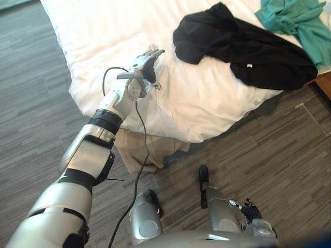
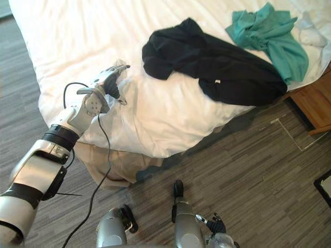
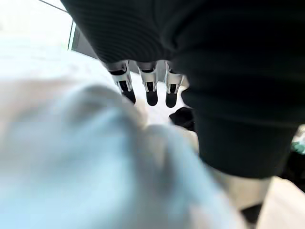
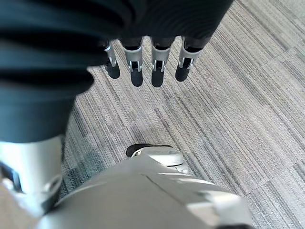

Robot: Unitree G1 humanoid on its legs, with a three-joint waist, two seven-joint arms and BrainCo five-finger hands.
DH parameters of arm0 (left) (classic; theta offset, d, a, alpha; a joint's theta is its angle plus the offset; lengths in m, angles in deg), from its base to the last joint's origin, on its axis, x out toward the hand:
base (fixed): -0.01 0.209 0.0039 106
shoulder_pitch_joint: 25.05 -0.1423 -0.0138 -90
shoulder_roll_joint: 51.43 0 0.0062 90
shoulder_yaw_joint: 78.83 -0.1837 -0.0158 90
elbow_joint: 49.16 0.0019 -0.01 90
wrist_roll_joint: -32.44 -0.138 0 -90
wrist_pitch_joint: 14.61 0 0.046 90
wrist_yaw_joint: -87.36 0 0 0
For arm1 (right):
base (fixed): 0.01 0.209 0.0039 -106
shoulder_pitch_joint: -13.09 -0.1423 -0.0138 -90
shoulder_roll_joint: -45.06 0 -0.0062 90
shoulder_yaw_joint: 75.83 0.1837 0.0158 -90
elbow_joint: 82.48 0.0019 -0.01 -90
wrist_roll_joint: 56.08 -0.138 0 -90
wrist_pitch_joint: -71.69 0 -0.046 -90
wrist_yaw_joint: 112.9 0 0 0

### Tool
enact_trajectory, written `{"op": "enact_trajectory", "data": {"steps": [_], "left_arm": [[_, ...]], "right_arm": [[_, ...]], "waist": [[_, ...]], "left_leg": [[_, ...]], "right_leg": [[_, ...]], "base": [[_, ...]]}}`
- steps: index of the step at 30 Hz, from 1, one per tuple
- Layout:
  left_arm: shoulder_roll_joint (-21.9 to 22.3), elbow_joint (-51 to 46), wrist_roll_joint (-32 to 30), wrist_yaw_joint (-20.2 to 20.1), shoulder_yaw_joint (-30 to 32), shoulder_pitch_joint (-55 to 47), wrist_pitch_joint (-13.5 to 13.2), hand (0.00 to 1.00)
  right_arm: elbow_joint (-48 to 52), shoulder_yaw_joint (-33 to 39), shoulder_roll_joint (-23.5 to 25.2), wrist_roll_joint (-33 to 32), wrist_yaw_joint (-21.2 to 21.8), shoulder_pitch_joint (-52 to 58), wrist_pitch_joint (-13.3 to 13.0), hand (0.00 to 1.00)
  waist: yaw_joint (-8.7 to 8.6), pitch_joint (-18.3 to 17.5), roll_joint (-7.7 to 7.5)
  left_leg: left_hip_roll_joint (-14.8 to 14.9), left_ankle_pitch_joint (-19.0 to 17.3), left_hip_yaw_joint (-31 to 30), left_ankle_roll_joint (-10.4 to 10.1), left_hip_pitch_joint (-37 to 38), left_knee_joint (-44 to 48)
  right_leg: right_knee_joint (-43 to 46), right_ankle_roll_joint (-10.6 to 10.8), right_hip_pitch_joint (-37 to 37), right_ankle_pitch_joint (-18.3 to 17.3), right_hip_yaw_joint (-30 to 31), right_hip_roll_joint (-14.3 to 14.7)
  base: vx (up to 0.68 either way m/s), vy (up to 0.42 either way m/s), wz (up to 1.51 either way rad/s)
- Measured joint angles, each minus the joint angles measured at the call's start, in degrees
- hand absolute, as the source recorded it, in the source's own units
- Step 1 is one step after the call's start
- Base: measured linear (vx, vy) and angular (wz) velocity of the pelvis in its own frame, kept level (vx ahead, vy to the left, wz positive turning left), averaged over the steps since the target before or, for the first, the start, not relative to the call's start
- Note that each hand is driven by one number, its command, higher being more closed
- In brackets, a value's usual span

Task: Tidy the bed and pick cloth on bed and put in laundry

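Black cloth (image 1: 243,49) lies spread on the right part of the bed (image 1: 98,31), close to its near edge. Its long axis is diagonal, from a bunched end at far left to a wider end at near right. The teal cloth (image 1: 292,20) is crumpled at the far right, touching the black one's far-right end. Left robot hand (image 1: 146,66) is at the bed's near-left corner, fingers straight and apart over the white cover, well left of the black cloth and holding nothing. Right robot hand (image 4: 135,59) hangs low over the floor (image 4: 228,95), fingers straight, empty.
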Motion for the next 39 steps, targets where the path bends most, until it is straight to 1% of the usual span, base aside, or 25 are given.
{"op": "enact_trajectory", "data": {"steps": [3,7,10,12,13,14,15,16,18,19,20,22,23,25,26,28,30,32,33,34,35,36,38,39], "left_arm": [[0.47,1.52,0.37,0.14,0.43,0.28,-0.06,1.0],[0.42,1.71,0.46,-0.54,0.42,1.07,-0.48,1.0],[0.26,1.1,0.95,-2.59,-0.91,0.49,-0.96,1.0],[-0.76,-3.35,1.41,-3.52,-4.91,-1.38,-1.05,1.0],[-1.7,-7.66,1.58,-4.16,-7.67,-3.17,-1.35,1.0],[-3.56,-13.1,1.6,-4.34,-10.36,-5.59,-1.78,1.0],[-4.81,-16.45,1.93,-4.47,-11.47,-7.36,-2.42,1.0],[-6.51,-21.12,3.84,-5.16,-13.02,-10.3,-3.35,1.0],[-9.33,-28.46,5.61,-6.14,-13.92,-15.77,-4.34,1.0],[-11.13,-32.32,6.84,-6.46,-13.92,-19.36,-5.13,1.0],[-12.35,-34.88,7.98,-6.69,-13.87,-22.66,-5.55,1.0],[-13.7,-38.29,9.21,-6.74,-12.62,-28.3,-6.3,1.0],[-14.3,-40.69,10.56,-6.83,-10.38,-33.7,-6.62,0.0],[-14.4,-43.68,10.61,-7.28,-6.46,-40.7,-6.9,0.0],[-14.37,-46.13,11.93,-7.57,-3.09,-46.32,-7.29,0.0],[-14.15,-48.36,13.13,-7.93,1.02,-52.01,-7.48,0.0],[-12.95,-49.71,14.49,-8.04,6.8,-58.55,-7.53,0.0],[-11.26,-49.92,15.11,-8.07,11.03,-62.38,-7.55,0.0],[-9.53,-49.83,16.57,-8.16,14.23,-65.39,-7.45,0.0],[-8.35,-49.62,17.37,-8.22,15.88,-66.91,-7.48,0.0],[-5.6,-48.04,19.69,-8.12,18.8,-68.89,-7.6,0.0],[-3.85,-46.63,21.42,-7.89,20.37,-69.72,-7.57,0.0],[2.01,-39.24,28.46,-7.15,25.02,-72.12,-7.36,0.0],[4.06,-35.95,31.13,-7.02,26.79,-73.1,-7.22,0.0]], "right_arm": [[0.07,-0.02,0.02,-0.1,0.36,-1.11,-0.05,0.0],[-0.04,-0.01,0.02,-0.1,0.5,-1.34,-0.05,0.0],[-0.18,0.0,0.04,-0.11,0.51,-1.37,-0.08,0.0],[-0.21,0.01,0.08,-0.09,0.51,-1.32,-0.2,0.0],[-0.36,0.03,0.07,-0.06,0.52,-1.3,-0.26,0.0],[-0.35,0.15,0.14,-0.06,0.57,-1.08,-0.33,0.0],[-0.31,0.22,0.23,-0.06,0.61,-0.82,-0.39,0.0],[-0.12,0.29,0.34,0.05,0.67,-0.36,-0.42,0.0],[0.05,0.33,0.35,0.09,0.84,0.48,-0.42,0.0],[0.03,0.55,0.37,0.12,0.93,0.74,-0.4,0.0],[0.01,0.71,0.47,0.13,0.96,1.2,-0.38,0.0],[0.06,0.77,0.62,0.13,0.99,2.72,-0.42,0.0],[-0.03,0.89,0.61,0.18,1.01,3.29,-0.38,0.0],[-0.18,0.83,0.84,0.24,1.09,4.69,-0.41,0.0],[-0.82,0.82,0.86,0.93,1.4,5.26,-0.4,0.0],[-1.65,0.82,0.73,1.97,2.02,5.52,-0.38,0.0],[-2.21,0.82,0.72,2.4,2.67,6.37,-0.39,0.0],[-2.78,0.7,0.55,2.41,3.12,6.46,-0.27,0.0],[-3.25,0.34,0.44,2.4,3.24,6.63,-0.27,0.0],[-3.42,0.05,0.37,2.4,3.29,6.87,-0.24,0.0],[-3.81,-0.28,0.3,2.39,3.45,7.04,-0.24,0.0],[-4.05,-0.51,0.17,2.38,3.59,7.04,-0.16,0.0],[-4.46,-0.69,0.12,2.36,4.35,7.16,-0.03,0.0],[-4.46,-0.84,0.15,2.35,4.43,7.4,-0.02,0.0]], "waist": [[-0.1,0.3,-0.11],[-0.1,0.29,-0.12],[0.04,0.28,-0.13],[-0.11,0.26,-0.1],[0.0,0.24,-0.05],[0.12,0.21,-0.03],[0.3,0.19,-0.05],[0.7,0.16,-0.07],[1.73,-0.42,-0.14],[1.95,-0.59,-0.09],[2.2,-1.58,-0.13],[3.28,-3.22,-0.2],[3.57,-3.97,-0.14],[4.14,-5.88,-0.41],[4.63,-7.13,-0.6],[5.01,-8.25,-0.75],[5.49,-9.57,-0.69],[6.07,-9.93,-0.7],[6.29,-10.06,-0.68],[6.3,-10.55,-0.69],[6.32,-11.31,-0.79],[6.43,-11.62,-0.77],[6.49,-12.2,-0.76],[6.49,-12.9,-0.86]], "left_leg": [[0.18,0.0,0.75,-0.01,-0.54,0.11],[0.24,0.01,0.76,-0.01,-0.77,-0.05],[0.1,0.47,0.51,-0.36,0.21,-0.7],[-0.49,1.58,0.23,-0.37,1.53,-1.95],[-1.16,2.27,-0.09,-0.37,2.65,-3.26],[-1.59,2.68,-0.73,-0.43,3.62,-4.2],[-1.78,2.75,-0.98,-0.42,4.47,-4.93],[-2.23,3.29,-1.46,-0.47,5.76,-6.04],[-3.2,4.02,-1.7,-0.45,7.39,-8.2],[-3.98,4.82,-2.42,-0.41,8.29,-9.88],[-4.59,5.56,-2.93,-0.29,8.51,-11.28],[-5.41,6.59,-3.3,-0.38,9.27,-13.29],[-6.09,7.42,-3.95,-0.45,10.84,-15.16],[-6.93,8.57,-4.16,-0.6,12.23,-17.87],[-7.55,9.57,-4.3,-0.73,13.33,-19.99],[-8.4,10.85,-4.59,-0.85,14.74,-22.7],[-9.23,12.41,-5.74,-0.97,15.96,-25.68],[-9.58,13.3,-5.91,-1.0,17.37,-27.33],[-9.88,13.9,-6.47,-1.04,18.55,-28.57],[-10.03,14.2,-7.23,-1.03,18.59,-29.06],[-10.36,14.78,-7.96,-0.97,18.73,-30.06],[-10.53,15.07,-8.36,-1.0,19.01,-30.62],[-11.11,16.19,-10.38,-0.87,20.15,-32.63],[-11.36,16.6,-10.9,-0.85,20.24,-33.48]], "right_leg": [[-1.52,0.01,-0.21,0.95,0.35,0.14],[-2.05,0.03,-0.06,0.98,0.32,0.13],[-2.55,0.03,1.36,0.98,-0.2,-0.01],[-2.69,0.03,2.99,0.96,-1.74,-0.58],[-2.93,0.01,4.27,0.94,-2.69,-1.11],[-3.4,-0.03,5.64,0.9,-3.35,-1.28],[-3.84,-0.11,6.61,0.84,-3.74,-1.3],[-4.54,-0.31,8.35,0.68,-4.82,-1.56],[-5.32,-0.61,9.99,0.42,-5.76,-2.02],[-6.0,-0.64,11.28,0.39,-6.6,-2.45],[-6.54,-0.68,11.81,0.36,-7.84,-2.85],[-7.28,-0.68,12.52,0.36,-8.5,-3.16],[-8.17,-0.69,14.32,0.36,-9.26,-3.35],[-9.14,-0.69,15.39,0.36,-9.95,-3.55],[-9.92,-0.69,16.29,0.36,-10.53,-3.7],[-10.62,-0.72,17.29,0.34,-11.26,-3.89],[-11.63,-0.74,18.58,0.33,-12.47,-4.07],[-12.1,-0.75,19.71,0.32,-13.27,-4.07],[-12.71,-0.7,21.06,0.27,-14.02,-4.07],[-12.79,-0.62,21.39,0.12,-14.69,-4.13],[-12.79,-0.36,21.83,-0.26,-15.76,-4.35],[-12.79,-0.3,22.09,-0.39,-16.19,-4.42],[-12.88,-0.09,23.94,-1.04,-18.51,-4.77],[-12.88,0.08,24.1,-1.31,-19.21,-4.92]], "base": [[0.02,-0.036,-0.1],[0.01,-0.029,0.02],[0.01,-0.039,0.1],[0.01,-0.059,0.29],[0.01,-0.047,0.38],[0.0,-0.037,0.35],[0.0,-0.035,0.35],[0.0,-0.041,0.28],[0.0,-0.035,0.31],[0.0,-0.036,0.44],[-0.01,-0.039,0.44],[0.02,-0.041,0.29],[0.05,-0.046,0.3],[0.05,-0.04,0.23],[0.06,-0.043,0.18],[0.05,-0.037,0.21],[0.03,-0.034,0.26],[0.03,-0.021,0.21],[0.02,-0.015,0.24],[0.02,-0.016,0.4],[0.01,-0.011,0.36],[0.01,-0.009,0.46],[0.01,-0.001,0.49],[0.01,0.003,0.47]]}}
